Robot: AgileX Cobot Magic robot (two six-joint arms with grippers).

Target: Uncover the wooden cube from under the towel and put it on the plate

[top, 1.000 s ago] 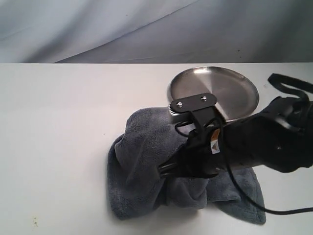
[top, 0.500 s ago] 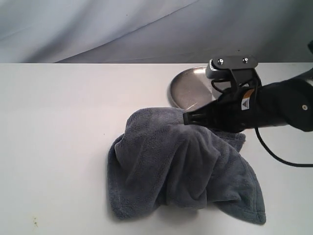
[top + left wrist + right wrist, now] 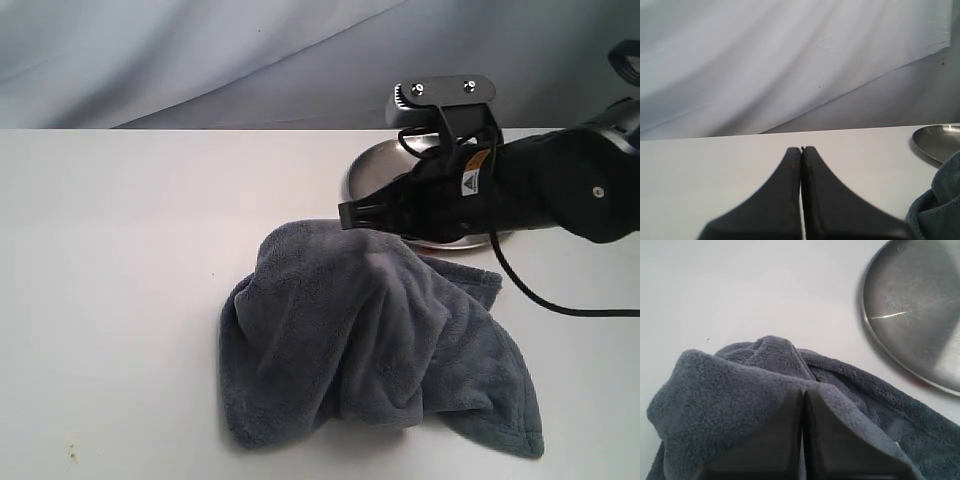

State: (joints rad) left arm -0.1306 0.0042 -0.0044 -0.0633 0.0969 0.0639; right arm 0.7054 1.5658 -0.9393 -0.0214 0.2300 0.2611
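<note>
Bunched blue-grey fleece towel (image 3: pixel 370 350) in a heap; pale wooden cube not visible in any view.

Round shiny stainless-steel plate (image 3: pixel 368 172) just beyond the towel's far edge, partly blocked in the exterior view by the black right gripper (image 3: pixel 348 212) hanging above that edge, jaws pressed together on nothing. Thin black cable (image 3: pixel 570 311) trailing near the towel. All on a plain white table (image 3: pixel 120 250), pale draped cloth (image 3: pixel 200 60) behind. Right wrist view only: plate's brushed inside. Left wrist view only: black left gripper (image 3: pixel 801 150), jaws closed and empty, off to the towel's side.
</note>
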